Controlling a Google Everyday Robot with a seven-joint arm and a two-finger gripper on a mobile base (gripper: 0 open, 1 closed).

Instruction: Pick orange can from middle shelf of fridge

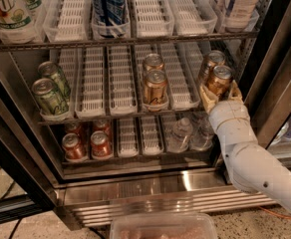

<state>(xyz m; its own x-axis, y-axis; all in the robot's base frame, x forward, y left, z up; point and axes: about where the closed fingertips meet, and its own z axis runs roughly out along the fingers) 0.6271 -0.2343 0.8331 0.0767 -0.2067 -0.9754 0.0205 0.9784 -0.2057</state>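
The fridge (150,183) stands open in front of me. Its middle shelf (105,88) has white slotted lanes. Two orange cans (155,87) stand in a centre lane, one behind the other. Two more stand at the right end. My gripper (220,92) is at the right end of that shelf, its tan fingers (206,97) on both sides of the front orange can (219,79). The other orange can (210,61) stands just behind it. The can sits upright between the fingers at shelf level.
Two green cans (50,93) stand at the left of the middle shelf. Red cans (88,143) and clear bottles (188,133) stand on the bottom shelf. A blue can (107,4) and bottles sit on the top shelf. The dark door frame (277,68) is close on the right. A plastic tub (163,227) lies below.
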